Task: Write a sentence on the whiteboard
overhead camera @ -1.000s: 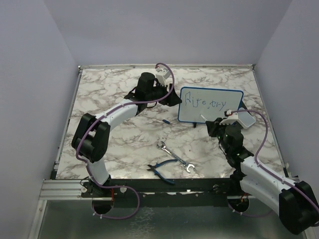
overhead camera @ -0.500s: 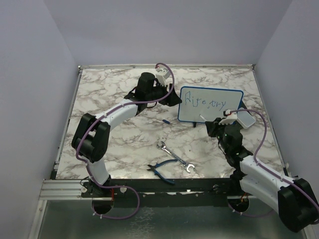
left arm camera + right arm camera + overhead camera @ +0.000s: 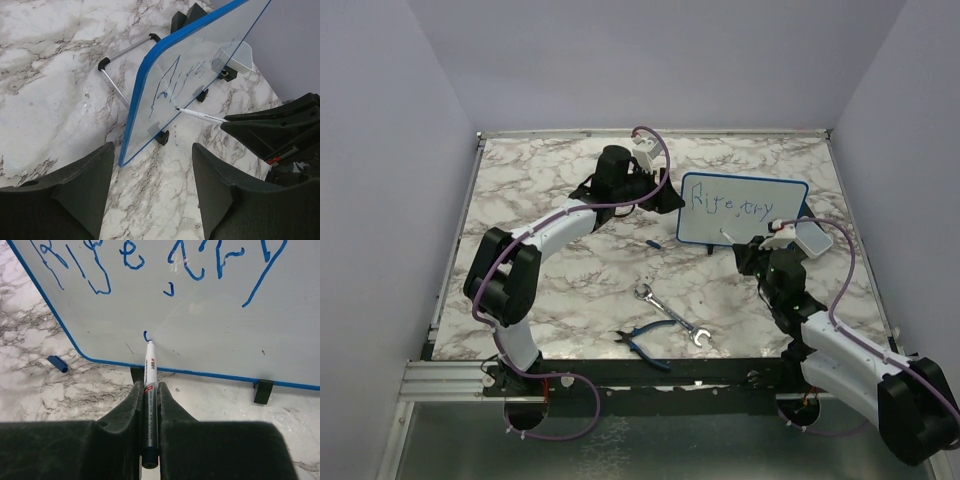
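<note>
The whiteboard [image 3: 760, 228] stands upright on the marble table, blue-framed, at the back right. The sentence [image 3: 730, 207] is one line of blue scrawl along its top, also clear in the right wrist view [image 3: 165, 260]. My right gripper [image 3: 149, 386] is shut on a white marker [image 3: 150, 365]. The marker's tip touches the board below the writing, beside a small fresh blue stroke [image 3: 145, 335]. My left gripper [image 3: 152, 147] is open and holds nothing. It hovers over the table just off the whiteboard's [image 3: 200, 75] left edge.
A blue marker cap [image 3: 651, 243] lies on the table left of the board. A wrench [image 3: 672, 315] and blue-handled pliers [image 3: 642, 342] lie near the front edge. The board's wire stand [image 3: 125, 55] sticks out behind it.
My right gripper and the marker have barely moved at the board's lower part. The left arm has stayed still.
</note>
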You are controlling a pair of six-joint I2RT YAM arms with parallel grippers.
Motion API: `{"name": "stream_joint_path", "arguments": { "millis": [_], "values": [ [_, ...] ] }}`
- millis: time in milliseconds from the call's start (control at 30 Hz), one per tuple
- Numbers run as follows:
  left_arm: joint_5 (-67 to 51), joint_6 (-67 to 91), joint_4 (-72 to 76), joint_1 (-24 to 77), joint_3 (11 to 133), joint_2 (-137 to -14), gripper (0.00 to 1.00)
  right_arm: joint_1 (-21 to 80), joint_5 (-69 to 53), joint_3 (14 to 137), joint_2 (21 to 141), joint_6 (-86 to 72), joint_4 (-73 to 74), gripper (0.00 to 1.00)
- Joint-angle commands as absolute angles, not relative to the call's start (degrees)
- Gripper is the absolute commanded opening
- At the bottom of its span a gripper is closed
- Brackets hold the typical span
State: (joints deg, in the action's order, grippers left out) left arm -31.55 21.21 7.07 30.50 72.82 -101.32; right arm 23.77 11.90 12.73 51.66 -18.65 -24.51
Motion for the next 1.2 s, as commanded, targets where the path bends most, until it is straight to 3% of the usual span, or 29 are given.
{"name": "stream_joint_path", "arguments": {
  "millis": [0, 1167],
  "values": [
    [-32.87, 21.26, 6.75, 30.7, 73.02, -101.08, 0.64, 23.55, 16.94, 13.27, 50.15, -19.14, -23.28, 0.01],
    [-33.04, 21.36, 6.7, 30.84, 73.1, -101.07, 0.64, 23.55, 16.91, 13.15, 50.42, -19.26, -23.86, 0.01]
  ]
}}
